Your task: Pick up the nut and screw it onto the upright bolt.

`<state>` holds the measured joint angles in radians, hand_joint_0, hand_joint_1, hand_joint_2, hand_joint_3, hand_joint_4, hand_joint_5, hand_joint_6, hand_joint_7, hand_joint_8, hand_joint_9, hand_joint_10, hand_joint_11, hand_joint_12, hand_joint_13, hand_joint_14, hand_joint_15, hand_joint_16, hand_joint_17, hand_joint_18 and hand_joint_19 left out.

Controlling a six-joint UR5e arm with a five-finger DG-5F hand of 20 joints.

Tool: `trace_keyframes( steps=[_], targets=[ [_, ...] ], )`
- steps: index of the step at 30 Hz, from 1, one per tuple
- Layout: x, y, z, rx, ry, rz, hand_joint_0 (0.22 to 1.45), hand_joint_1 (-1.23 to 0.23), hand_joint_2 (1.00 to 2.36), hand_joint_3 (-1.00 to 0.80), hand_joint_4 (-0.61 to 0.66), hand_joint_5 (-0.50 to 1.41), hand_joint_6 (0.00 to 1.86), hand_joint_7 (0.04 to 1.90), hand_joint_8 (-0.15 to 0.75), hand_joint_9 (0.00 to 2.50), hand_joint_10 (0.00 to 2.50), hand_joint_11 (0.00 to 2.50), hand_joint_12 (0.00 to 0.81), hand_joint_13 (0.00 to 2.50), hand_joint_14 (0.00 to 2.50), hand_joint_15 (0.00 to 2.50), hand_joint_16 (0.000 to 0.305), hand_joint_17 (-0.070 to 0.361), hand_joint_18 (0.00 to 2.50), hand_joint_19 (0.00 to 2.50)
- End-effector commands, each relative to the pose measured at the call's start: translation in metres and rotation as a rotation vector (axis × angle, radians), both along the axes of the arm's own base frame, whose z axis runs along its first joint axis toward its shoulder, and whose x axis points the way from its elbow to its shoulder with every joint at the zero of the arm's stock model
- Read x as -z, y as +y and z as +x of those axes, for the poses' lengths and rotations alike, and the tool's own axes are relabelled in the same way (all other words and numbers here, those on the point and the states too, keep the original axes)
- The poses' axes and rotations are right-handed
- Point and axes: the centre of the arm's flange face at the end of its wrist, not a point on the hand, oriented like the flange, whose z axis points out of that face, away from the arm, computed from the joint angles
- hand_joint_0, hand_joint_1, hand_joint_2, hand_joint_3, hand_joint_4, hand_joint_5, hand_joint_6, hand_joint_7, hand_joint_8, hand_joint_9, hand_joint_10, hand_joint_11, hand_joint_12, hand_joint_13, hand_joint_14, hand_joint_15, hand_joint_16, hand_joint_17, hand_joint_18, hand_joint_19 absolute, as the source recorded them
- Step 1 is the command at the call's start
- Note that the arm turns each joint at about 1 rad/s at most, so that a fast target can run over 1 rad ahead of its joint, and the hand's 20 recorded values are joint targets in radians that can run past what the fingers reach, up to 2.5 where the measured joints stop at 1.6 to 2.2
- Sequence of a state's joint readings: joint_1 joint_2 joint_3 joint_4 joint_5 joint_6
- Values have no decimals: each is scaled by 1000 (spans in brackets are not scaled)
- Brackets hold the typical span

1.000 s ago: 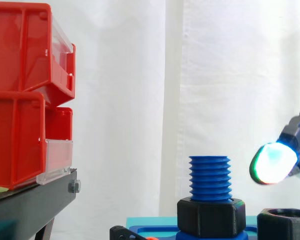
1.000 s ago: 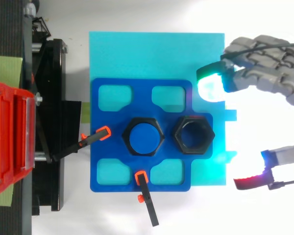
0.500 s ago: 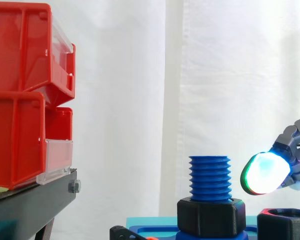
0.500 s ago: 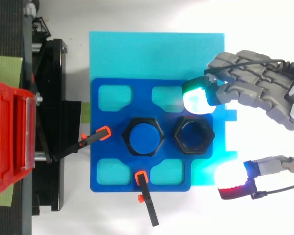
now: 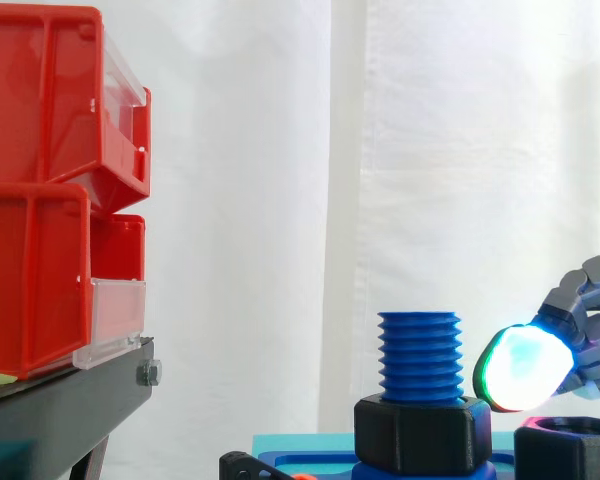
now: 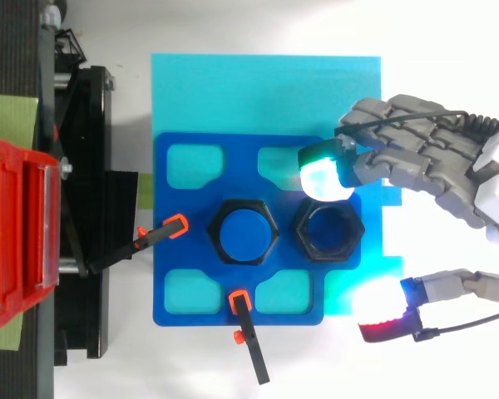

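Since a second ago the robot hand [image 6: 432,162] has come in from the right and dropped lower. In the top view, its green-and-white fingertip [image 6: 324,179] now sits at the far edge of the loose black nut [image 6: 329,257]. Its red-and-white thumb pad [image 6: 382,312] has swung in to the near right of the nut, just off the corner of the blue plate [image 6: 170,241]. The robot hand is spread wide, thumb well apart from the fingers, and it holds nothing.

The nut has not moved. It lies flat on the blue plate just right of the upright blue bolt [image 5: 420,355], which has a second black nut [image 5: 422,432] around its base. In the side view the glowing pad hangs lower than before, close beside the bolt's threads and just above the loose nut's rim.

The pad does not touch the nut. The side view cuts off the loose nut at the bottom right corner and most of the robot hand at the right edge. The red bins [image 5: 40,200] at the left are unchanged.
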<state>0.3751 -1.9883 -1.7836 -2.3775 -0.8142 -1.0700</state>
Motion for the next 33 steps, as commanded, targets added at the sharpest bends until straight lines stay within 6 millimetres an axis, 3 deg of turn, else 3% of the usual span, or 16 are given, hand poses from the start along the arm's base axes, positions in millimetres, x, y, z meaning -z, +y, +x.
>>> trace_keyframes(
  steps=[1,13,33],
  targets=[
    [0,-2,1,2,0,-1,375,-773,1000,-500,209,-236,502,698,310,354,0,0,444,224,0,0,70,158,310,145],
    [2,-6,-1,13,13,-6,380,-792,1000,-500,265,-231,503,842,313,353,0,0,444,241,0,0,69,155,329,138],
    [-5,-6,4,89,-25,-55,382,-790,1000,-500,247,-239,502,785,314,344,0,0,447,242,0,0,69,155,340,153]
  ],
)
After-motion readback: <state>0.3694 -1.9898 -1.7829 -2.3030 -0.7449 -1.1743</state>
